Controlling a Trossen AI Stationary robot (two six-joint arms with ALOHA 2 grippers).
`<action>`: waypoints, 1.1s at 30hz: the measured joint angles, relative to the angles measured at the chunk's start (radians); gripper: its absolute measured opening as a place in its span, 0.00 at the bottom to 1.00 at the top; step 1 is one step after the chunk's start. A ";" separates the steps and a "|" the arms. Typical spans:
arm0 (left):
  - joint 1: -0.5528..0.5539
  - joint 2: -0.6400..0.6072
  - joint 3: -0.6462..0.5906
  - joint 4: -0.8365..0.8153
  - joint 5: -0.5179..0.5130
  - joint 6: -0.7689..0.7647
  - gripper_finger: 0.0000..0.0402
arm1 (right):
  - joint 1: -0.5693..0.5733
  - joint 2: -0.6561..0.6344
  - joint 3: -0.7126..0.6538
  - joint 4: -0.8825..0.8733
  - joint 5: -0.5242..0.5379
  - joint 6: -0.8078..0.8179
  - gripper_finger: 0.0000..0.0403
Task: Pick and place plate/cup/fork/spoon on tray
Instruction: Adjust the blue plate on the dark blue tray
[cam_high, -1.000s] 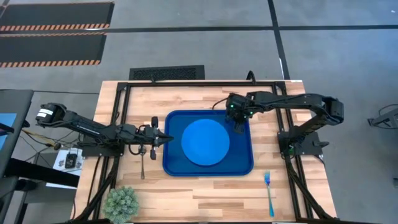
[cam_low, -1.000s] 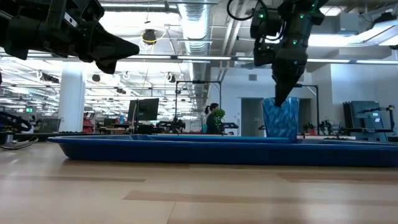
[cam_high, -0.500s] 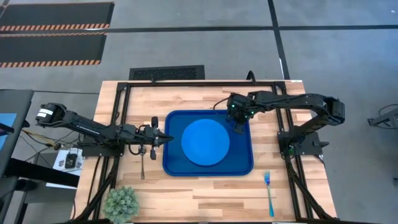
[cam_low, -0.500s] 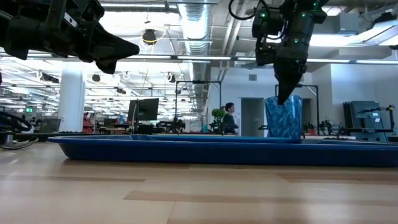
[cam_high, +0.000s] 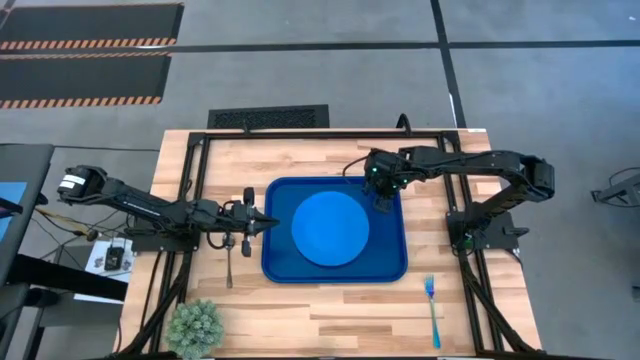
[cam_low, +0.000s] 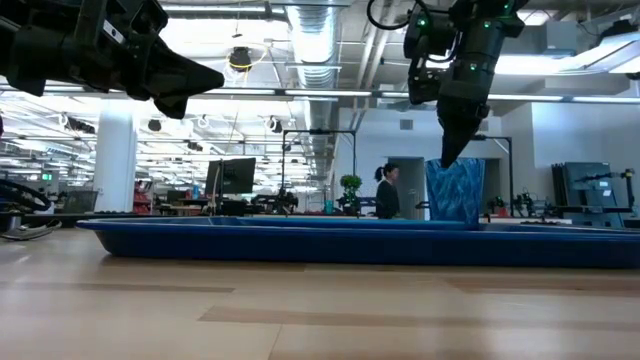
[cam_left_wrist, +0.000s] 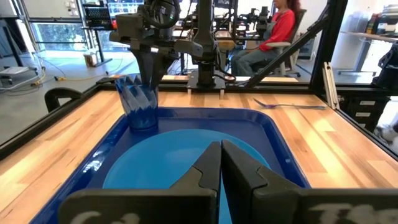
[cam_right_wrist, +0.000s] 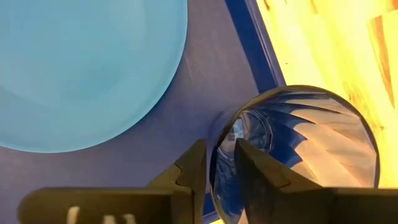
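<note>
The dark blue tray (cam_high: 275, 262) lies mid-table with the bright blue plate (cam_high: 330, 228) flat in it. The dark blue cup (cam_low: 455, 190) stands upright on the tray's floor in its far right corner. My right gripper (cam_high: 384, 205) is over the cup, slightly open, its fingers either side of the cup's rim (cam_right_wrist: 214, 152). My left gripper (cam_high: 268, 222) is shut and empty above the tray's left rim. The silver spoon (cam_high: 229, 262) lies on the wood left of the tray. The light blue fork (cam_high: 432, 310) lies on the wood near the table's near right corner. My right gripper comes from above, pointing down, with one finger (cam_right_wrist: 255, 168) inside the cup and one (cam_right_wrist: 189, 168) outside its wall. The outer finger is close against the rim; I cannot tell whether it touches. The cup stands upright on the tray.
A small green plant (cam_high: 195, 328) stands at the table's near left corner. A black frame rail (cam_high: 330, 135) runs round the table. In the low view a person (cam_low: 385, 190) walks in the room behind.
The cup leaned a little and then came back upright on the tray. My right gripper has risen slightly at the cup's rim.
</note>
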 joint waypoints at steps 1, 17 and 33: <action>0.000 0.000 0.000 0.000 0.000 0.000 0.00 | 0.000 0.000 0.000 0.000 0.001 0.000 0.28; 0.000 0.000 0.000 0.000 0.000 0.003 0.00 | 0.003 0.000 0.045 -0.006 0.023 0.006 0.50; 0.000 0.000 0.000 -0.001 0.000 0.015 0.00 | 0.270 -0.118 0.039 0.060 0.099 0.086 0.21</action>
